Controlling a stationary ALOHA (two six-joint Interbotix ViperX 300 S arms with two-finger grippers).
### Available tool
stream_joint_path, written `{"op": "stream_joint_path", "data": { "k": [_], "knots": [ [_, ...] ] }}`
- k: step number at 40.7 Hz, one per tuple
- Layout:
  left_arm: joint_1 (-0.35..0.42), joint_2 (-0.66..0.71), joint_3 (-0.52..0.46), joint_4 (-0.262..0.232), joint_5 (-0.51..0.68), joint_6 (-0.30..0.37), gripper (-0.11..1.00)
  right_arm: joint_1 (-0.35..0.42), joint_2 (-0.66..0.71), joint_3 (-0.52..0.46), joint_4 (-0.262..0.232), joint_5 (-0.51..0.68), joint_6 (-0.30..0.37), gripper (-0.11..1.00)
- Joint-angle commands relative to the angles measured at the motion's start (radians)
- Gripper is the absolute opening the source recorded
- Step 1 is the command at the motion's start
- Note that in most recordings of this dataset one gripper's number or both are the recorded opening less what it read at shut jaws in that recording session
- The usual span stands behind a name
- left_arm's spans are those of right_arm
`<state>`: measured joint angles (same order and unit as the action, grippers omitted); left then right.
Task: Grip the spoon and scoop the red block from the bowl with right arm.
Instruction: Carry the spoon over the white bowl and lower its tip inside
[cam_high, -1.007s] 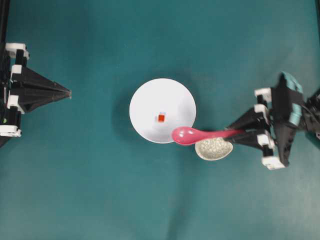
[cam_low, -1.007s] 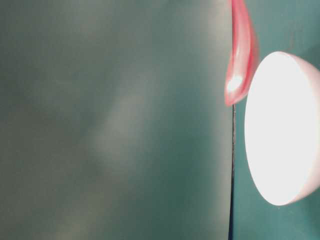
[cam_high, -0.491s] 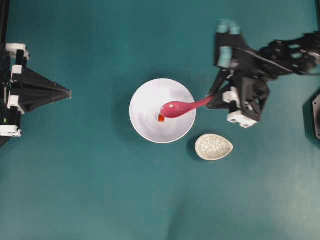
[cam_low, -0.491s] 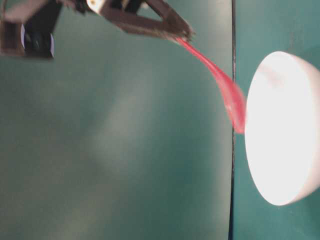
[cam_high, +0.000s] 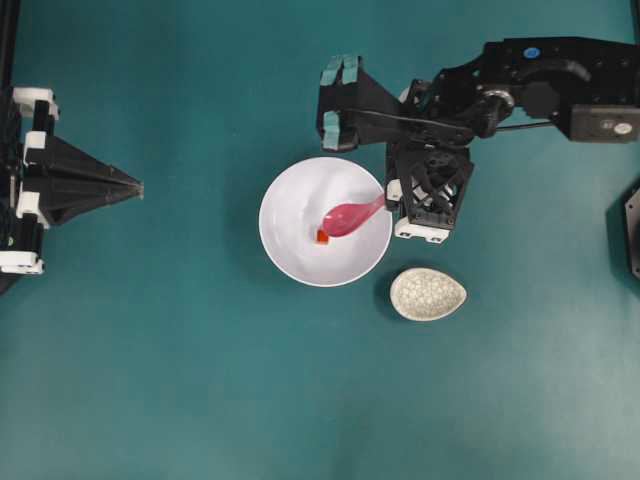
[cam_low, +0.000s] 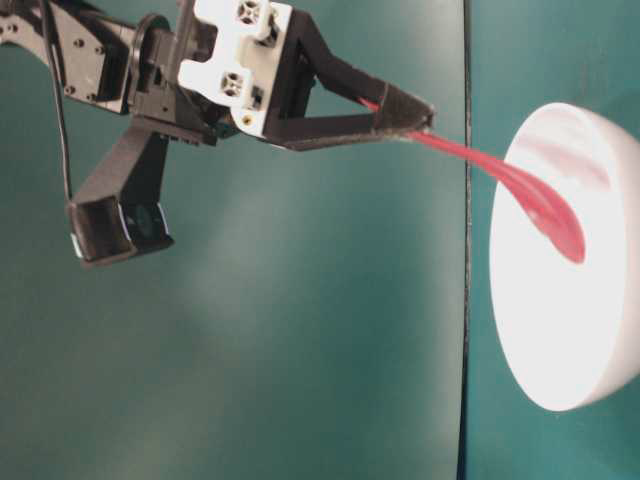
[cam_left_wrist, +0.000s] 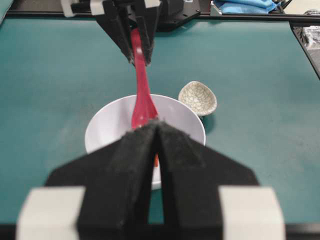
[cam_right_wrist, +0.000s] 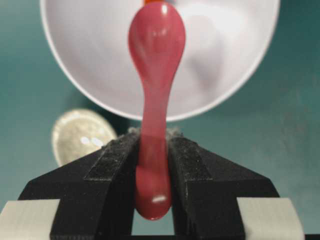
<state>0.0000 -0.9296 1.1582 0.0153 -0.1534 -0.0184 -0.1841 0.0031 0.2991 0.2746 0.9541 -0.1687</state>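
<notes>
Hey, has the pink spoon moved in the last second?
Yes. In the overhead view the pink spoon has gone from above the speckled dish to inside the white bowl, its scoop beside the red block.

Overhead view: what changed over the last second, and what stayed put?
The right gripper, shut on the spoon, carried it from beside the speckled dish up over the bowl, scoop now beside the red block. Bowl, block, dish and left gripper stayed put.
</notes>
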Motion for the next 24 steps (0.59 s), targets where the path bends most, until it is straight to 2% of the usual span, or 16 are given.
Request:
{"op": "stream_joint_path", "data": {
  "k": [1,24],
  "knots": [
    [0.0,0.006,-0.02,0.002,-0.005,0.003,0.0,-0.002,-0.012,-0.034,-0.02,0.02,0.008,0.23],
    [0.002,0.003,-0.02,0.002,0.015,0.018,0.0,0.037,0.06,-0.035,-0.031,-0.018,0.003,0.23]
  ]
}}
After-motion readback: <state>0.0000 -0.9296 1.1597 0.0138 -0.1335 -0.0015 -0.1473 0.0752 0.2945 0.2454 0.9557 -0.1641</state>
